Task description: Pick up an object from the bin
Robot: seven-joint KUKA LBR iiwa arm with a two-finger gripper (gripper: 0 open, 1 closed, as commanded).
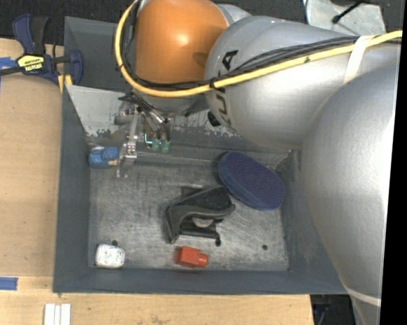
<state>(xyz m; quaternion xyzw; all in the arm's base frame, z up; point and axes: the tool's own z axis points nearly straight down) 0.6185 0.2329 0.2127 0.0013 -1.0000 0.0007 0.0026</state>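
Observation:
My gripper (128,152) hangs under the orange-covered wrist at the bin's back left, low over the floor by the back wall. A small blue thing (101,157) lies right beside it on its left, against the left wall; whether the two touch I cannot tell. A black handled tool (198,210) lies on the middle of the floor, to the gripper's front right.
A dark blue oval pad (250,180) leans at the back right. A small red block (191,257) and a small white thing (110,256) lie along the front wall. The arm covers the bin's back right corner.

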